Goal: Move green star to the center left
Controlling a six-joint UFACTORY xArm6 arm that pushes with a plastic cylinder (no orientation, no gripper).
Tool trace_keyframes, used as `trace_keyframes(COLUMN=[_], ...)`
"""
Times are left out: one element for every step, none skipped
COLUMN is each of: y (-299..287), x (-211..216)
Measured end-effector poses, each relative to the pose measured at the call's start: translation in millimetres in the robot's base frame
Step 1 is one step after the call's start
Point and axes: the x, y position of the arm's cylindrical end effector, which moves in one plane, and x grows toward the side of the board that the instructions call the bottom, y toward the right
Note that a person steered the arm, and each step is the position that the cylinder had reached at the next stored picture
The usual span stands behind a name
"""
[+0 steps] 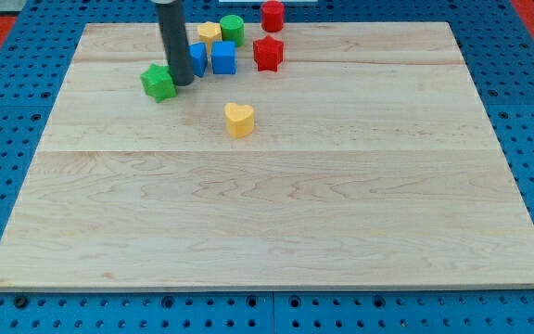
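The green star (158, 83) lies on the wooden board (276, 213) near the view's top left. My tip (183, 82) stands right beside the star's right side, touching or nearly touching it. The rod rises from there to the view's top edge and hides part of a blue block (197, 58) behind it.
A cluster sits at the view's top: a blue cube (223, 57), a yellow block (209, 32), a green cylinder (232, 29), a red star (268, 53) and a red block (273, 15). A yellow heart (239, 120) lies below them.
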Motion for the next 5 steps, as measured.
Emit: trace_keyframes(y=[-34.9,-54.8,-74.4,-66.2,-83.7], x=[-8.3,-20.5,-10.0,24.7,30.8])
